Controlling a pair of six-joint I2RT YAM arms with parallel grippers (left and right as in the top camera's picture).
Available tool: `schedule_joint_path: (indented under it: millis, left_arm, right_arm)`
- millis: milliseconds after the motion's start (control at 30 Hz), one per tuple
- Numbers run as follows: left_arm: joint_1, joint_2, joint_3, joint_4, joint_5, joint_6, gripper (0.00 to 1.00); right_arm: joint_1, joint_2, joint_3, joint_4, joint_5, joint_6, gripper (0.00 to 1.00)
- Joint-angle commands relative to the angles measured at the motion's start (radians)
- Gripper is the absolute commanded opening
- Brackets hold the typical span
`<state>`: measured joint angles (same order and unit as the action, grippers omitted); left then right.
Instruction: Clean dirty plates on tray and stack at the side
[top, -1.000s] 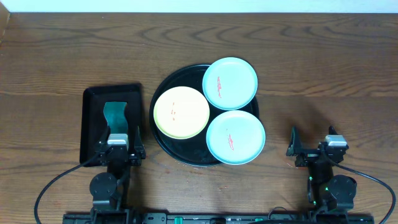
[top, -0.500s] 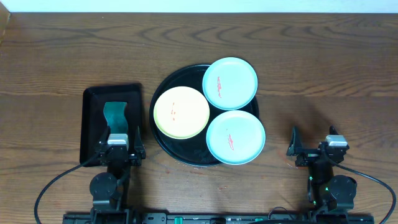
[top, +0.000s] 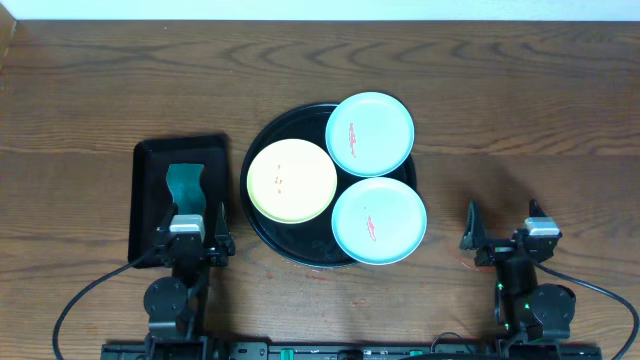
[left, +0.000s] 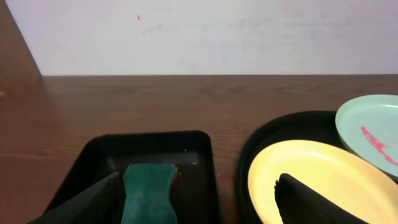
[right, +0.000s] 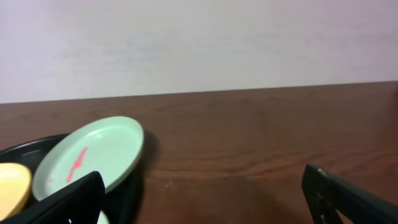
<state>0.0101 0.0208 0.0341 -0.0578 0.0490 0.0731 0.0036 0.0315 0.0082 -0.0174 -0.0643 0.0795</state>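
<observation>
The round black tray (top: 262, 214) sits mid-table and holds three plates. The pale yellow plate (top: 291, 181) lies at its left, with small red specks. One aqua plate (top: 370, 133) with a red smear lies at the back right, another aqua plate (top: 379, 220) with a red smear at the front right. My left gripper (top: 190, 228) is open and empty at the near end of the rectangular tray. My right gripper (top: 503, 228) is open and empty over bare wood, right of the round tray. The yellow plate (left: 311, 174) and an aqua plate (right: 90, 155) show in the wrist views.
A smaller rectangular black tray (top: 150, 190) at the left holds a green sponge (top: 184, 187), which also shows in the left wrist view (left: 149, 193). Brown wooden table (top: 520, 120) all around. A pale wall stands behind the table's far edge.
</observation>
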Motion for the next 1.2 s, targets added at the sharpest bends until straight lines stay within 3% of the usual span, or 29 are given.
schedule_joint_path:
  millis: [0, 300, 600, 933, 1167]
  left_arm:
    - [-0.005, 0.003, 0.035, -0.072, -0.008, -0.045, 0.77]
    - [-0.005, 0.100, 0.206, -0.233, 0.021, -0.049, 0.77]
    - [-0.005, 0.480, 0.560, -0.447, 0.091, -0.053, 0.77]
    - [-0.005, 1.012, 1.073, -0.837, 0.179, -0.053, 0.77]
    - [-0.005, 1.240, 1.340, -1.041, 0.180, -0.052, 0.77]
  right_arm:
    - [-0.006, 0.005, 0.020, -0.001, -0.092, 0.011, 0.99]
    - [-0.006, 0.140, 0.130, -0.002, -0.136, 0.028, 0.99]
    - [-0.006, 0.508, 0.400, -0.042, -0.207, 0.008, 0.99]
    - [-0.006, 0.954, 0.855, -0.385, -0.301, 0.008, 0.99]
    - [-0.006, 1.195, 1.149, -0.681, -0.345, -0.070, 0.99]
